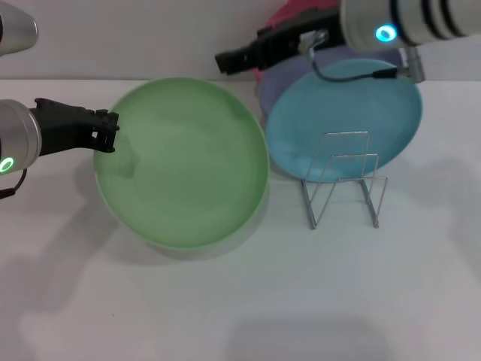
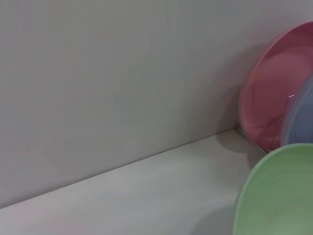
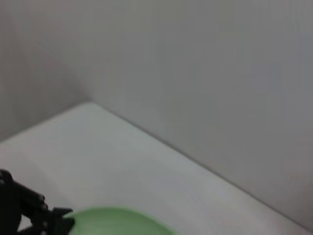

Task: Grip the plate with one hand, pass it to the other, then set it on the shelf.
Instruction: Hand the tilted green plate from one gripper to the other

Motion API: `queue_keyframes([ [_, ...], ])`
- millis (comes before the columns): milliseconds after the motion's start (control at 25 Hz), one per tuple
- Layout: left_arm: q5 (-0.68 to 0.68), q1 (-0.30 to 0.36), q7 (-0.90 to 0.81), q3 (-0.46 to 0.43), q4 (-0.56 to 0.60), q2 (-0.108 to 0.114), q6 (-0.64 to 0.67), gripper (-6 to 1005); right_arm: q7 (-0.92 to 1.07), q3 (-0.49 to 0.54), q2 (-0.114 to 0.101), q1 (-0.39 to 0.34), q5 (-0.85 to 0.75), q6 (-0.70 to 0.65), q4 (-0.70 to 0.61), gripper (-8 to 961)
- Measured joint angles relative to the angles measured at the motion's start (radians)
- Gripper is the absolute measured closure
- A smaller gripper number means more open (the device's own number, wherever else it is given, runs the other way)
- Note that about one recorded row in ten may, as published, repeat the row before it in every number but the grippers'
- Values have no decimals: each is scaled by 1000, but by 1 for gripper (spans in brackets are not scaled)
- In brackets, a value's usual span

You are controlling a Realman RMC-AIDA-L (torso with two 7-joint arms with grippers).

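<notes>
The light-green plate [image 1: 184, 162] is held a little above the white table, tilted, with its shadow under it. My left gripper [image 1: 109, 132], on the arm with the green ring, is shut on the plate's left rim. My right gripper [image 1: 225, 60], on the arm with the cyan ring, hangs just past the plate's far right rim, pointing left, apart from it. The wire shelf [image 1: 342, 180] stands to the right of the plate. The plate's rim also shows in the left wrist view [image 2: 279, 196] and the right wrist view [image 3: 122, 223], where the left gripper [image 3: 46, 220] shows too.
A turquoise-blue plate [image 1: 353, 113] leans behind the shelf. A lavender plate [image 1: 282, 83] and a pink plate [image 1: 289, 15] stand behind it against the back wall; the pink plate also shows in the left wrist view [image 2: 269, 98].
</notes>
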Motion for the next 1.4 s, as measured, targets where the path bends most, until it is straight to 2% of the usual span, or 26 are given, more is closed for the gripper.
queue_keyframes([
  [160,0,-1,0,0,1,0,0,942,-2,-14,1,62,-12,-16,-104,137],
  [360,-5,-1,0,0,3,0,-1,940,-9,-47,5,91,-12,-63,-163,138],
  [760,-8,-1,0,0,5,0,0,936,-24,-89,8,138,-12,-129,-283,140],
  [1240,-9,-3,1,4,6,0,0,931,-37,-91,11,152,-5,-159,-327,143],
  [1400,-9,-3,2,5,6,0,0,929,-55,-92,12,156,-4,-166,-338,256],
])
